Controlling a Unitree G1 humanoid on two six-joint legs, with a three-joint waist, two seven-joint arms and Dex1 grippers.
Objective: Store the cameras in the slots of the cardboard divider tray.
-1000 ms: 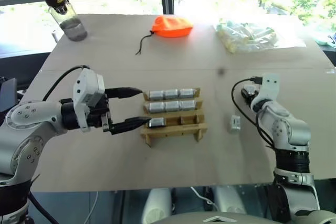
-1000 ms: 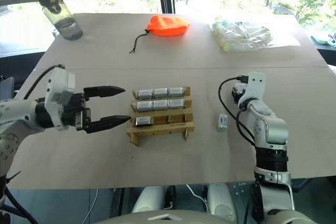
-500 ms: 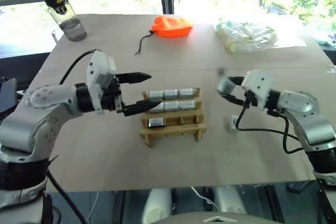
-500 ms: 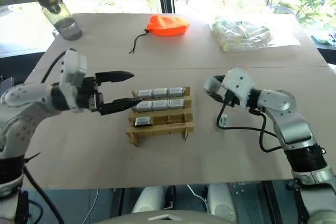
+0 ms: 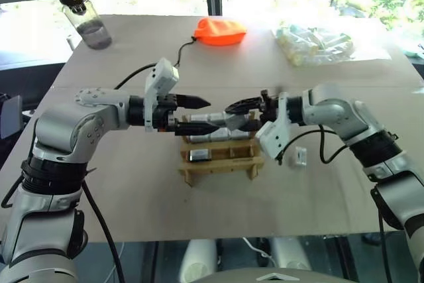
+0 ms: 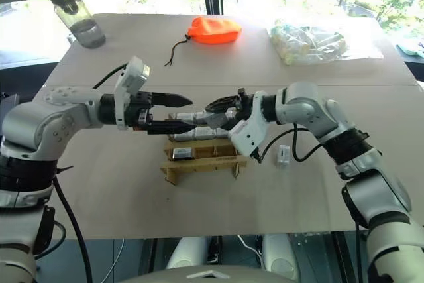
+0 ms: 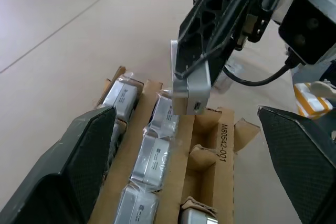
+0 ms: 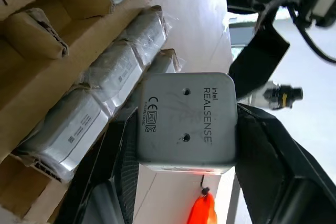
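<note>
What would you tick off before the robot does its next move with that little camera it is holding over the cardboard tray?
1. Camera held: ok. The right pincer is shut on a silver-grey camera, a finger on each side.
2. Other pincer ready: ok. The left pincer is open, facing the right one over the cardboard divider tray.
3. Free slots: ok. The front row holds one camera; two slots beside it look empty.
4. Back rows: ok. Both look full of wrapped cameras.
5. Camera above an empty slot: cannot tell.
6. Cameras left over: not ok. One more camera lies on the table, right of the tray.
</note>
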